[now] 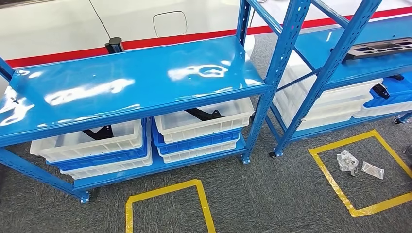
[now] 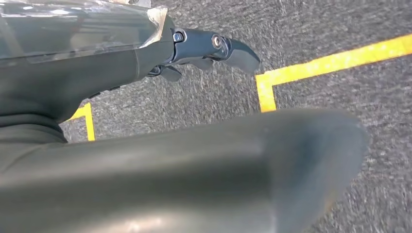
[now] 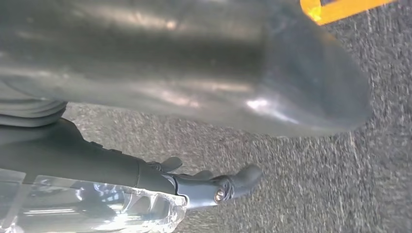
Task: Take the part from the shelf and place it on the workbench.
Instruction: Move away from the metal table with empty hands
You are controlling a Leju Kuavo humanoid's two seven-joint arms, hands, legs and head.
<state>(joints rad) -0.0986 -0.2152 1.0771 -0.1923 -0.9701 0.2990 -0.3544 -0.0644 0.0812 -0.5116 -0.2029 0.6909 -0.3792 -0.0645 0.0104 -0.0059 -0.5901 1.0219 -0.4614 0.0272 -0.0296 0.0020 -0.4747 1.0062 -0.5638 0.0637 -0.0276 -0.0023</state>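
Note:
Black parts lie in white bins on the lower level of the left blue shelf (image 1: 131, 82): one part (image 1: 204, 114) in the right bin, another (image 1: 99, 132) in the left bin. A flat black part (image 1: 384, 48) rests on the right shelf (image 1: 340, 63). My left hand (image 2: 194, 165) hangs over grey carpet, its dark fingers (image 2: 214, 48) stretched out away from the thumb, holding nothing. My right hand (image 3: 204, 82) hangs likewise over the carpet, its fingers (image 3: 228, 184) extended and empty.
Stacked white and blue bins (image 1: 199, 141) fill both shelves' lower levels. Yellow tape squares (image 1: 204, 204) mark the carpet in front of the shelves; the right square (image 1: 335, 187) holds two clear plastic bags (image 1: 347, 160). A black post (image 1: 114, 45) stands behind the left shelf.

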